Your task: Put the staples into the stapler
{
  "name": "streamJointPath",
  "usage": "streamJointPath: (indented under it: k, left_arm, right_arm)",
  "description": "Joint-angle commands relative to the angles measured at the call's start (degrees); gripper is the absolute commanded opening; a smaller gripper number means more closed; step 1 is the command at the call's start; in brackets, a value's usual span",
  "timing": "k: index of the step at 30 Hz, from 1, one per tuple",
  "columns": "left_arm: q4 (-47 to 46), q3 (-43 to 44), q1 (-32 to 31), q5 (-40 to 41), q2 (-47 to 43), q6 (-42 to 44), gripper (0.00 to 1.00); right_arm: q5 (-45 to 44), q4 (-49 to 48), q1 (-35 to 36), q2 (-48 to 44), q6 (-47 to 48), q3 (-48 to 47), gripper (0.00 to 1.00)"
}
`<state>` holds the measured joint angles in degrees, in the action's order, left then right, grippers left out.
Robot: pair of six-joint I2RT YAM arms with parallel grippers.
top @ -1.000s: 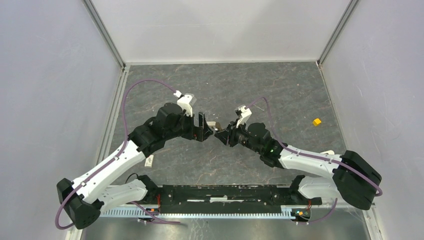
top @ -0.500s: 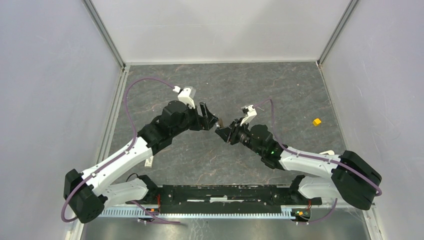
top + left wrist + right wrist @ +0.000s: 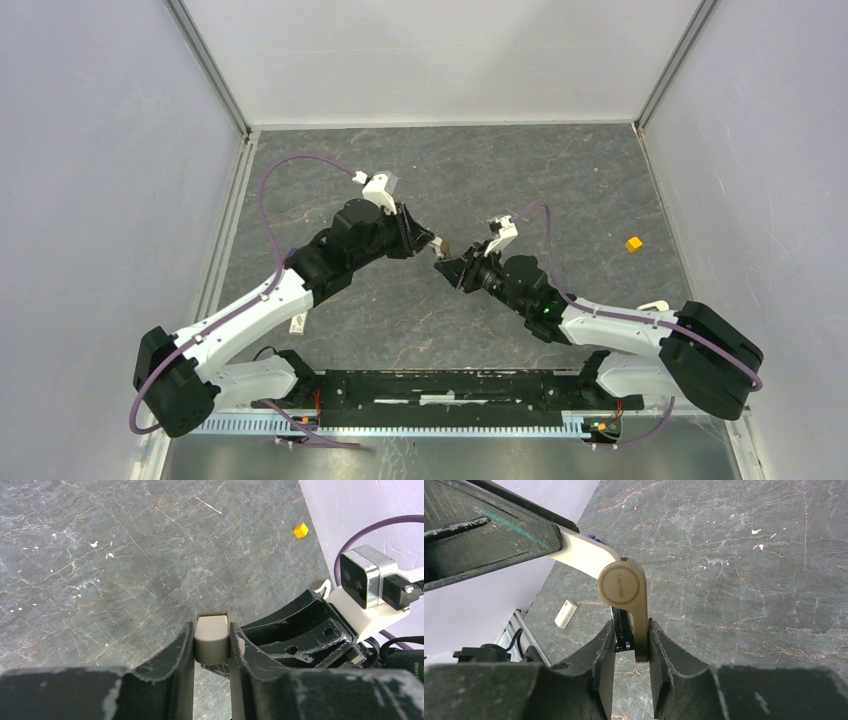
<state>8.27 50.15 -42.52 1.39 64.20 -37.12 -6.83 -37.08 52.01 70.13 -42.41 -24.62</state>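
Right wrist view: the stapler (image 3: 624, 587) is taupe plastic with a rounded hinge end bearing embossed lettering, and it is held above the grey, white-veined table (image 3: 749, 555). The right gripper (image 3: 630, 632) is clamped narrow on the end away from that hinge, with black metal showing between its worn fingers. The left gripper (image 3: 211, 630) is closed tight on the stapler's smooth, pale top arm. The staples box (image 3: 565, 614) — flat white card with red print, contents not visible — lies on the table well left of the stapler, nearer the arm bases. A yellow cube (image 3: 300, 530) sits well to the stapler's right — bare surface lies between them.
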Motion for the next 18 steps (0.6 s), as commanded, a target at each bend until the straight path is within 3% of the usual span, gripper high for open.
streamJointPath:
  k: [1,4,7,12,18]
  left_arm:
    - [-2.5,0.6,0.2,0.7,0.6,0.1,0.14]
    - [-1.7,0.9,0.2,1.2,1.0,0.9,0.02]
    - [-0.1,1.6,0.2,3.7,1.4,3.0,0.02]
    - [5.1,4.8,0.6,11.6,4.5,8.0,0.02]
    - [6.2,8.8,3.0,14.6,11.6,13.6,0.02]
  right_arm:
    - [-1.6,-5.4,0.1,-0.8,0.6,1.6,0.14]
    - [-1.4,-6.2,0.1,-0.1,1.3,2.2,0.18]
    - [-0.7,-5.7,0.0,0.3,3.0,2.2,0.28]
    - [-1.1,-2.8,0.0,-3.5,5.4,5.2,0.62]
    - [-5.2,7.3,-0.5,-14.1,9.8,8.1,0.98]
